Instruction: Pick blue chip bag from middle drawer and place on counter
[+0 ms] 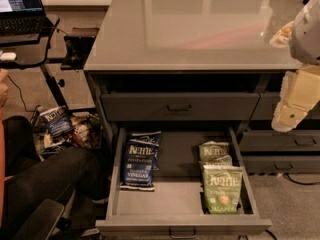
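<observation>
Though not yet reached for, lying flat at the left of the open middle drawer [175,200]: blue chip bag [138,165], logo up, overlapping another dark bag [148,136] behind (possibly the same kind). At right, green bags [222,186] stacked. Pulled fully out, presumably for reach from above. At far right, gripper [290,115] hanging below the glossy grey worktop [190,29] edge, apparently empty; fully open.

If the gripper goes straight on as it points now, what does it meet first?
The gripper hangs right of the middle drawer, pointing down and slightly left. It would probably meet the drawer's right wall or the green chip bags first; depth is unclear.
</observation>
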Controlling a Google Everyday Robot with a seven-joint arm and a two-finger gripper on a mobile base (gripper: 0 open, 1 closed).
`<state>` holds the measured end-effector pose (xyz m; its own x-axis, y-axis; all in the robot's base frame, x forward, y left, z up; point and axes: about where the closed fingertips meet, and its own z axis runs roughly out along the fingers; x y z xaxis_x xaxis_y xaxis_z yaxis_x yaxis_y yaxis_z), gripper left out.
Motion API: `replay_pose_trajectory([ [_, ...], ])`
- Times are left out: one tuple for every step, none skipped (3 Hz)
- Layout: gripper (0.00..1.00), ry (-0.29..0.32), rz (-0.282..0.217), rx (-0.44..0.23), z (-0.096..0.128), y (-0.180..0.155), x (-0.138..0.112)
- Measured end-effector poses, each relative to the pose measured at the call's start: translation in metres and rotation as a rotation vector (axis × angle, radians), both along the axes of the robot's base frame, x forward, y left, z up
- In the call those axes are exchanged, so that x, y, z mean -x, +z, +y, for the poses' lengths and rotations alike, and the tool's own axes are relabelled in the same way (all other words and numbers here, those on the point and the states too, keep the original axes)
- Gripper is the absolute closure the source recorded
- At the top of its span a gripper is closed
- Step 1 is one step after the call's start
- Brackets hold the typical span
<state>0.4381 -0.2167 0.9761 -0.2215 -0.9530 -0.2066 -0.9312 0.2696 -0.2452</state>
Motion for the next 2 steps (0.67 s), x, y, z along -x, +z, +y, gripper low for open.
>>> replay_pose_trajectory([
  [0.0, 0.0, 0.0, 0.0, 0.0, 0.0, 0.0],
  [0.0, 0.006, 0.014, -0.018, 0.005, -0.019, -0.002],
])
